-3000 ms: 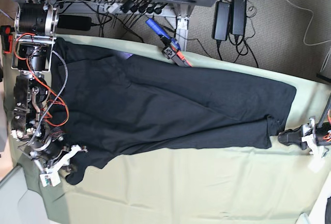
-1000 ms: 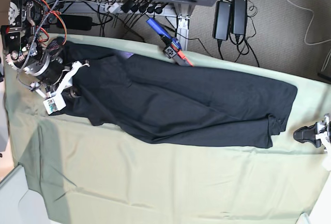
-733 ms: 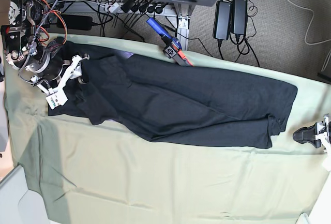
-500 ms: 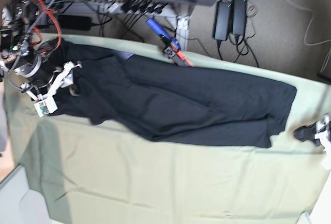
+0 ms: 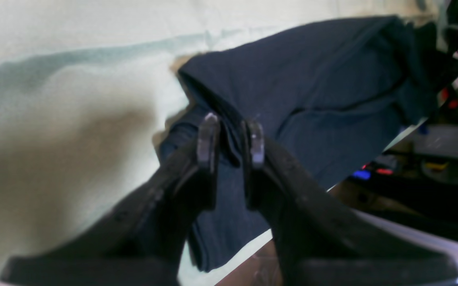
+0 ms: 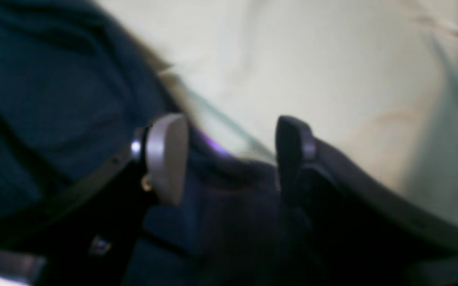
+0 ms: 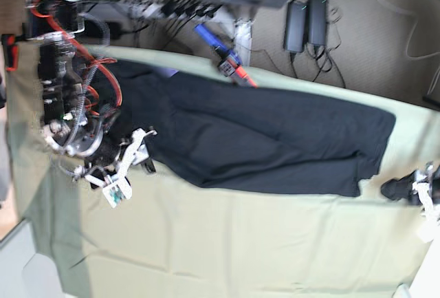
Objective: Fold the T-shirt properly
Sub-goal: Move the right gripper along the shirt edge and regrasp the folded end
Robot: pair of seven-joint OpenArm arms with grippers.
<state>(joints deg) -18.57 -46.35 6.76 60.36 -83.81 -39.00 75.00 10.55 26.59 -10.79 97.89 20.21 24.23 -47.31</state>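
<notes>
The black T-shirt (image 7: pixel 275 140) lies folded into a long band across the pale green table cloth (image 7: pixel 227 243), plain side up. My right gripper (image 7: pixel 130 167) is at the shirt's left end, near its front edge. In the right wrist view that gripper (image 6: pixel 229 159) stands wide open, with dark cloth (image 6: pixel 54 99) under and between its fingers. My left gripper (image 7: pixel 395 189) sits at the shirt's right front corner. In the left wrist view its jaws (image 5: pixel 231 139) stand a narrow gap apart over the shirt (image 5: pixel 312 87), and a fold shows through the gap.
A blue-handled tool with an orange tip (image 7: pixel 223 54) lies at the table's far edge. Beyond it are a power strip, cables (image 7: pixel 158 5) and two black power bricks (image 7: pixel 306 23) on the carpet. The right arm's red wiring (image 7: pixel 103 84) hangs over the shirt's left end.
My right gripper opened and let go of the shirt's left end, then swung from the far left corner toward the front edge. The left gripper edged slightly closer to the shirt's corner.
</notes>
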